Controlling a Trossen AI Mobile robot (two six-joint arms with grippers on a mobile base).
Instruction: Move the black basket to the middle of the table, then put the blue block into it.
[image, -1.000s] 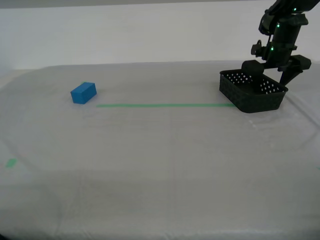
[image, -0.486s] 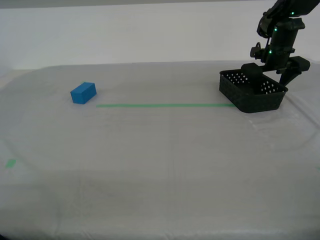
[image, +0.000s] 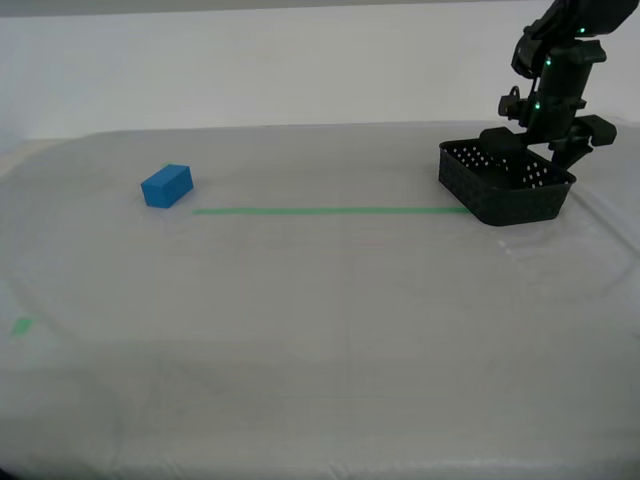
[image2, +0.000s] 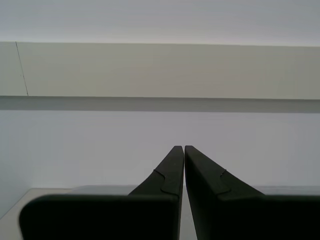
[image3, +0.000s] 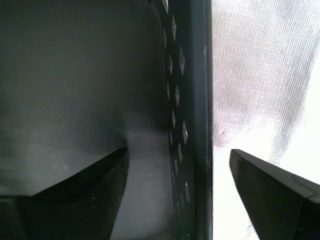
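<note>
Basket (image: 507, 183) was black, rounded, with rows of holes in its walls (image3: 176, 125); nothing was visible inside. My first gripper (image3: 177, 157) stood wide, one finger (image3: 95, 180) inside and one outside the wall. Block (image: 166, 185) lay well apart from it; my second gripper (image2: 184, 150) was closed, holding nothing.

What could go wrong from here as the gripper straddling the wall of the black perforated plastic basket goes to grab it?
My first gripper is open with one finger inside the black perforated plastic basket and one outside its wall. Gripping only that thin wall, the basket may tilt or slip when dragged. It sits near the edge of the sheeted table at the exterior view's right, so a nudge could push it off. The wrinkled sheeting might snag it on the way toward the small bright-blue block.
</note>
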